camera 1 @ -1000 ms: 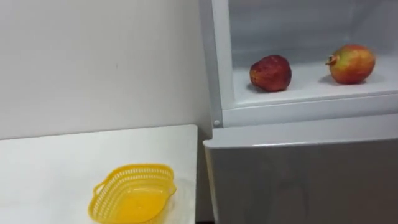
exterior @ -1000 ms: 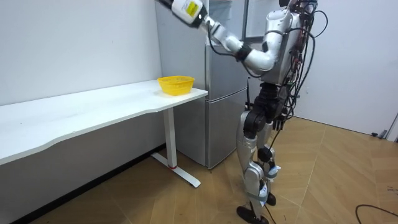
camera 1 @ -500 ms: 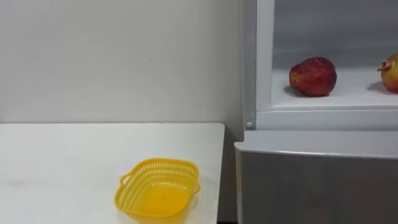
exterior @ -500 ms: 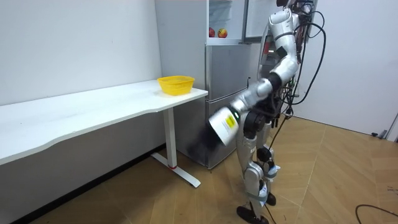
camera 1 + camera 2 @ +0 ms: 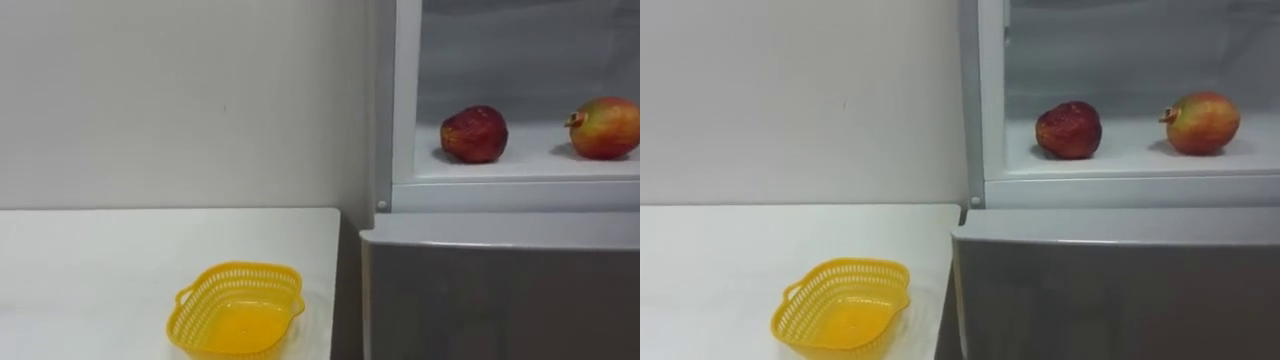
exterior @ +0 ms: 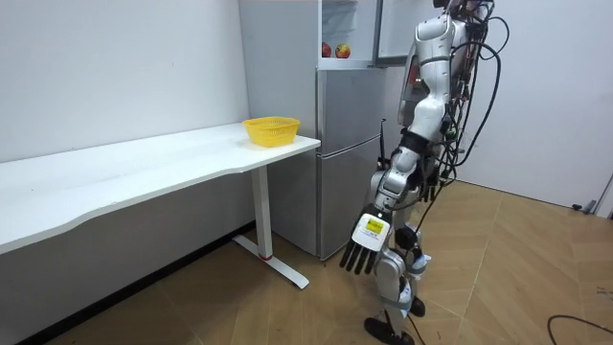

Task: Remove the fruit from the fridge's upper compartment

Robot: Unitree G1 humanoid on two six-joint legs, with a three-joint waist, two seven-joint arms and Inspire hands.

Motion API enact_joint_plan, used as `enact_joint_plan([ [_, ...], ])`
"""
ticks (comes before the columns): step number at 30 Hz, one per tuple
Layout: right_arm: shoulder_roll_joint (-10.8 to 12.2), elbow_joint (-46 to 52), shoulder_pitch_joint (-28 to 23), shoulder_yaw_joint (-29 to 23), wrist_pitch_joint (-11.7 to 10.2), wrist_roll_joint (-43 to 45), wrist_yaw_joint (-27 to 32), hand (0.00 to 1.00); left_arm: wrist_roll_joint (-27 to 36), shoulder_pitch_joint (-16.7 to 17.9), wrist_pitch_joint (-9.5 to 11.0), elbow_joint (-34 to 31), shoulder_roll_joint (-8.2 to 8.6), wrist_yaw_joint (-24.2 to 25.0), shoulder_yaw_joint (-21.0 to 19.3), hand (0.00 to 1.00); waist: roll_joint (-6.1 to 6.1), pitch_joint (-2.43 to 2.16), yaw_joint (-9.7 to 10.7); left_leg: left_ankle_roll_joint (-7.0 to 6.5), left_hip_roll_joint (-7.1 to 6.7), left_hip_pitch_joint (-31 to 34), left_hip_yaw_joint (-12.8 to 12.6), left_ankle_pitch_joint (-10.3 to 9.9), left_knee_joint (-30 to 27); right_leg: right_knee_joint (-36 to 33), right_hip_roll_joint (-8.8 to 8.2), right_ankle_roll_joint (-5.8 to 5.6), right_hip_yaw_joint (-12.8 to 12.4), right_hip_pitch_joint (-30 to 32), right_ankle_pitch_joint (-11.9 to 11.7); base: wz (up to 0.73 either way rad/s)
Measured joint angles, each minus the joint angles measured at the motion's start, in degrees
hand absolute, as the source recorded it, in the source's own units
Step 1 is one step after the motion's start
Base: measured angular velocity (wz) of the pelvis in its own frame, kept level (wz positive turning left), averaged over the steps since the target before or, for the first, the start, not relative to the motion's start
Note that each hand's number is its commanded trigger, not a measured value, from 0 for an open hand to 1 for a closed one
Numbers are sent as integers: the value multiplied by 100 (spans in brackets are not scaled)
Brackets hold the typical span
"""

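Two red fruits lie on the white shelf [image 5: 520, 168] of the open upper fridge: a dark red one [image 5: 474, 134] to the left and a red-and-yellow one [image 5: 604, 127] to the right. They appear small in the room view [image 6: 333, 50]. I stand in front of the fridge [image 6: 345, 163], beside the table's end. My left hand [image 6: 364, 251] hangs low by my legs with straight fingers and holds nothing.
A yellow plastic basket [image 5: 236, 310] with nothing in it sits on the white table [image 5: 100, 260] near its right end, left of the fridge. The grey lower fridge door [image 5: 500, 290] is closed. A white wall stands behind the table.
My left arm has swung down from high by the fridge to hanging beside my legs. The eye view has shifted sideways; the fruits and the basket have not moved.
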State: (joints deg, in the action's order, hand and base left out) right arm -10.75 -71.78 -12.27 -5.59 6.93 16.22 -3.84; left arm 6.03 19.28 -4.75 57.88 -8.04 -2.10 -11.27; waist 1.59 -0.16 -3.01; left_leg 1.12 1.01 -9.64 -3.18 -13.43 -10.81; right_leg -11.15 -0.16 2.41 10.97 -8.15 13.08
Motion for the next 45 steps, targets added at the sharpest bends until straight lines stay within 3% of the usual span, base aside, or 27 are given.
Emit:
enact_joint_plan([
  [5, 137, -154, 92, 223, 33, -10, 6, 0, -1256, -198, -155, 2, -1, 176, 541, 0, -172, 27, 161, 0, 31, -59, -190, 0, 16, -53, 35, 22, -166, 27, 18, -15],
  [11, 221, -134, 153, 329, 60, -228, 221, 0, -1578, -304, -240, 2, -69, 183, 835, 0, -201, 38, 310, 0, 29, -178, -317, 0, 55, -67, 49, 19, -364, 15, 16, -17],
  [18, 245, 346, 198, 108, 0, -520, 719, 0, -1987, -339, -250, 1, -110, 413, 857, 0, -203, 46, 414, 1, 29, -174, -483, 0, 79, -89, 57, 6, -505, 99, 6, -13],
  [21, 224, 708, 340, -142, -161, -1183, 1129, 0, -2199, -426, -243, 0, -111, 459, 925, 0, -201, 47, 439, 0, 31, -165, -494, 0, 118, -68, 68, 1, -523, 125, -7, -3],
  [24, 224, 1205, 420, -264, -458, -1767, 1453, 0, -2183, -410, -224, -2, -126, 481, 924, 0, -197, 51, 500, 0, 30, -161, -496, 0, 132, -54, 75, 0, -529, 128, -12, 0],
  [27, 267, 2428, 281, -468, -589, -1878, 1583, 0, -2247, -331, -66, -38, -117, 486, 908, 0, -164, 60, 563, 1, 36, -148, -573, 0, 130, -62, 116, 3, -618, 190, -19, -13],
  [31, 372, 5075, -286, -420, -993, -1796, 1918, 0, -2242, -322, 257, -37, -114, 402, 913, 0, -40, 68, 639, 1, 64, -53, -624, 0, 131, -66, 152, 24, -735, 334, -73, -19],
  [32, 374, 5575, -481, -339, -1219, -1664, 1952, 0, -2240, -320, 341, -43, -115, 366, 914, 0, -42, 60, 667, 1, 70, -61, -628, 0, 129, -57, 188, 28, -767, 324, -74, -13],
  [35, 404, 6824, -841, -260, -1329, -1297, 2074, 0, -2171, -216, 523, -39, -112, 350, 923, 0, -34, 40, 730, 1, 88, -64, -785, -1, 144, -49, 212, 28, -855, 354, -74, -14],
  [37, 412, 7447, -964, -192, -1333, -1113, 2194, 0, -2126, -120, 521, -39, -113, 349, 926, 0, 10, -11, 735, 2, 101, -39, -845, -1, 138, -72, 230, 49, -928, 421, -89, -37],
  [45, 363, 9063, -866, -52, -1770, -881, 2690, 0, -2136, -100, 656, 222, -161, 385, 1078, 0, 51, -17, 722, 3, 139, -68, -923, -2, 137, -144, 282, 67, -1020, 435, -105, -10],
])
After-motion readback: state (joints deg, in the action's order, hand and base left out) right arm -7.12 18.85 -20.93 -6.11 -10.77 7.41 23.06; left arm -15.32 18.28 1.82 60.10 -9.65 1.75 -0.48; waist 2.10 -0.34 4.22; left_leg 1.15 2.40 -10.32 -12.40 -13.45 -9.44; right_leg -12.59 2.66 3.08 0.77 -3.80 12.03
